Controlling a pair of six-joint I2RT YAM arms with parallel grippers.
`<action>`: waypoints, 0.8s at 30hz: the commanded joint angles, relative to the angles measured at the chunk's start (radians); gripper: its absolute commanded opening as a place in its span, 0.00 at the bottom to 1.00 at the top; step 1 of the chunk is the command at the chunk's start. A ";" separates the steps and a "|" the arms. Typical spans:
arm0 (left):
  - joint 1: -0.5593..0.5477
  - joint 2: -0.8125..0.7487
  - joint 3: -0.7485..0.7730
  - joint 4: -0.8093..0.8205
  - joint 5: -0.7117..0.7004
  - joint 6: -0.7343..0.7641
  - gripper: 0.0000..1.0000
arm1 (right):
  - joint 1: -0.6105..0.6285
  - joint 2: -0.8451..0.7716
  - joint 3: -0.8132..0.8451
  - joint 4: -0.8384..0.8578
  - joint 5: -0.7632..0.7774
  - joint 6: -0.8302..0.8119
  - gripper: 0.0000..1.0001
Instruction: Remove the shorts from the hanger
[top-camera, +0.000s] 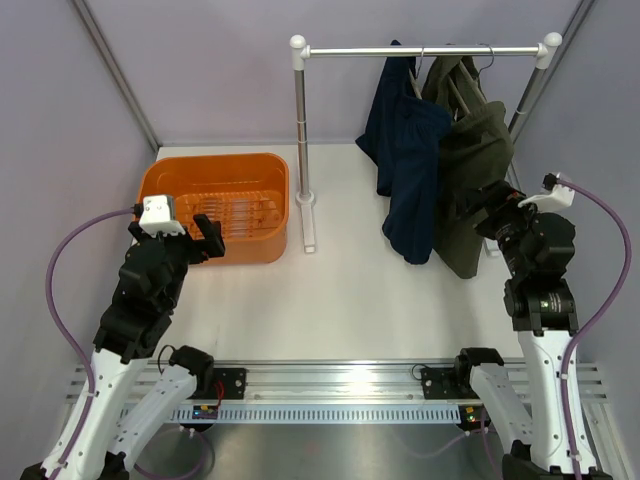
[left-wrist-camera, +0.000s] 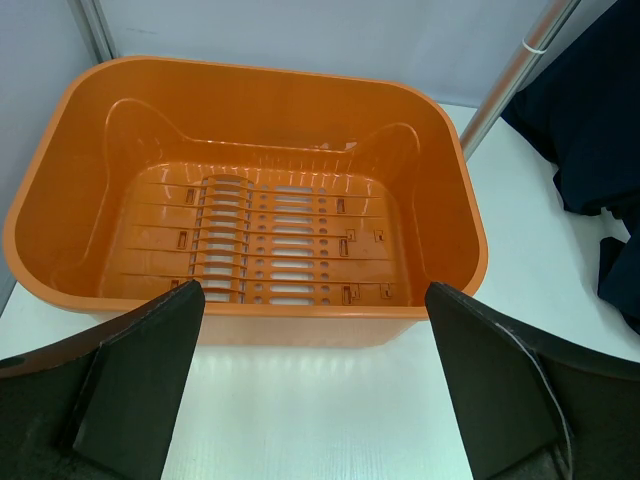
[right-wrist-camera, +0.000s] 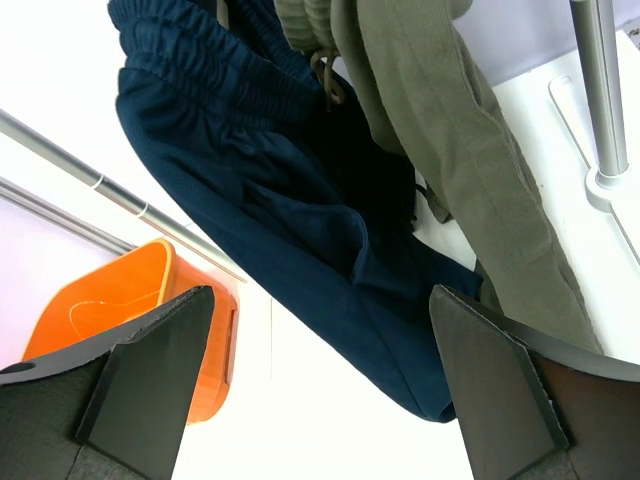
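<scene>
The white table (top-camera: 360, 300) carries a metal rail (top-camera: 420, 50) at the upper right of the top view. 2 pairs hang from it on hangers, long axis vertical and touching: navy shorts (top-camera: 408, 170) on the left, olive shorts (top-camera: 475, 170) on the right. The orange basket (top-camera: 220, 158) sits middle left. The right jaws, spread wide and empty, are just beside the olive pair, with the rail's right post close by. The left jaws, also spread and empty, face the basket.

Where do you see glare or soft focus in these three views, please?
Top external: even light, a bright sheen on the metal rail. Left wrist: glare on the table in front of the orange basket. Right wrist: the table washes out to white; the navy shorts are crisp.
</scene>
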 joint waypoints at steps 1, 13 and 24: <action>0.003 -0.010 0.006 0.054 0.016 0.000 0.99 | -0.004 0.009 0.061 -0.020 0.001 -0.025 1.00; 0.003 -0.011 0.008 0.052 0.013 0.000 0.99 | 0.014 0.526 0.711 -0.291 -0.003 -0.127 0.94; 0.003 -0.019 0.008 0.051 0.002 0.002 0.99 | 0.290 0.889 1.103 -0.497 0.313 -0.232 0.91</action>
